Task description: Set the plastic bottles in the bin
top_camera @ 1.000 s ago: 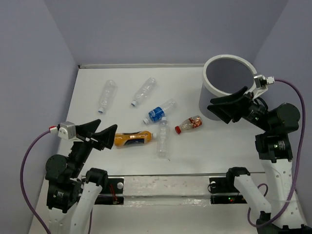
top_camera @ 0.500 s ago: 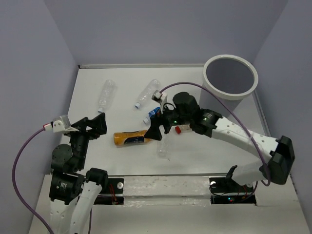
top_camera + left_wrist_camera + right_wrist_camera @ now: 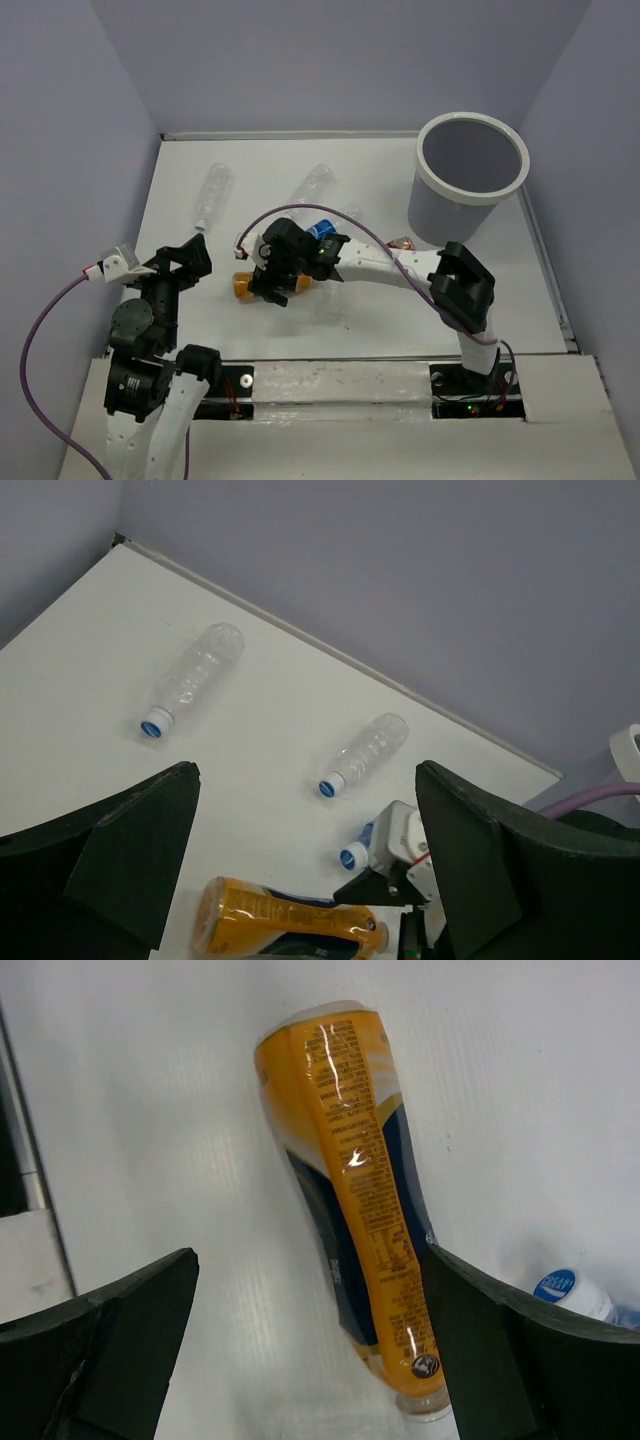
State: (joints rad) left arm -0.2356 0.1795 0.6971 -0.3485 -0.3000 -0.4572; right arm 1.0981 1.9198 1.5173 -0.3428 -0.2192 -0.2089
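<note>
Right wrist view: the right gripper [image 3: 310,1255] is spread wide, with one dark finger [image 3: 120,1340] at each lower corner of the picture and nothing clamped. The orange-filled bottle [image 3: 360,1210] lies flat on the white table [image 3: 180,1110] in the gap between the fingers. It runs diagonally, its base away from the wrist and its neck toward the wrist, close to the finger on the picture's right. Contact with that finger cannot be confirmed. A blue-topped cap [image 3: 555,1285] of another bottle shows just outside that same finger. Left wrist view: the left gripper [image 3: 305,775] is also wide open and holds nothing. Two plain bottles [image 3: 195,675] lie on their sides ahead of it, one beyond its left finger and one straight ahead, well apart from each other. The orange-filled bottle sits just below and ahead of its fingers, with the right arm's wrist beside it. Top external view: the right arm reaches across the table, its gripper over the orange-filled bottle. The blue-labelled bottle [image 3: 322,230] is just beyond that gripper, and the red-labelled bottle [image 3: 402,243] shows partly behind the forearm. The bin [image 3: 435,210] stands upright, well away from both grippers, at the far right of the table.
</note>
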